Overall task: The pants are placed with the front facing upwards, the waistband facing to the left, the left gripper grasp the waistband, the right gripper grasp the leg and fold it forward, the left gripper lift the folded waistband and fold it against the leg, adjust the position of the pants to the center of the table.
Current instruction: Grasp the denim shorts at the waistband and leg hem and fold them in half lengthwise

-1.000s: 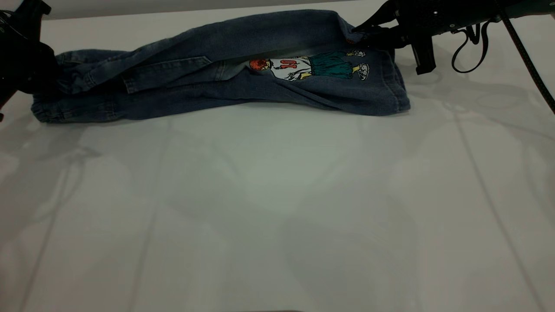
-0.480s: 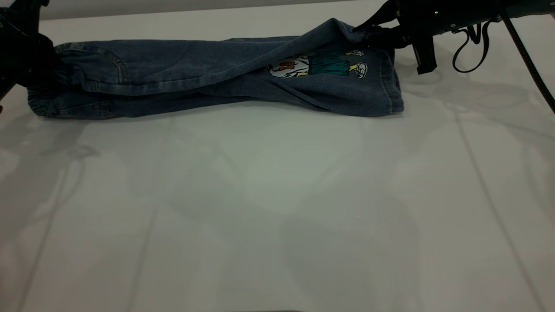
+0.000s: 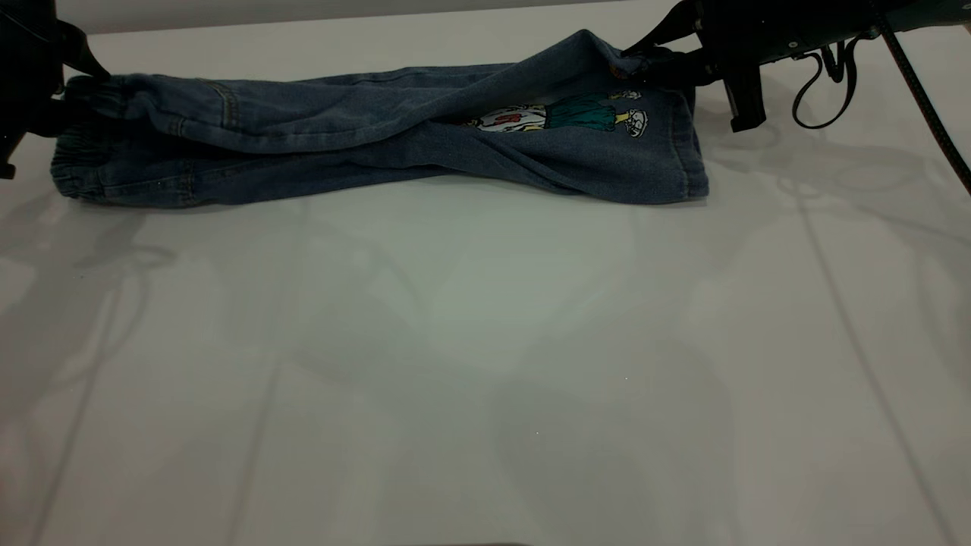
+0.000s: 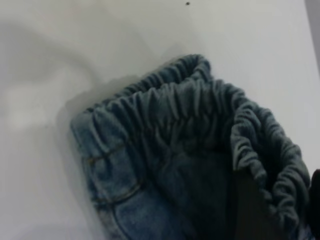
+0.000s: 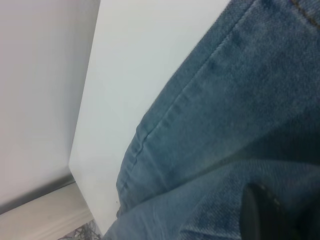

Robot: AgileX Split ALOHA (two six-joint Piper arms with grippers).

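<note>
Along the table's far edge, the left gripper is part open at the waistband and the right gripper pinches the leg, the pants half-folded lengthwise; waistband fold and centring remain.

One pair of pants on one white worktop, lying across the upper part of the exterior frame, with one gathered waistband at the upper left and two legs, the upper leg draped over the lower one. One cartoon print shows on the denim, upper right of centre. Two robot hands in frame: the left hand at the upper left edge, the right hand at the upper right; one looped black cable hangs under the right arm.
</note>
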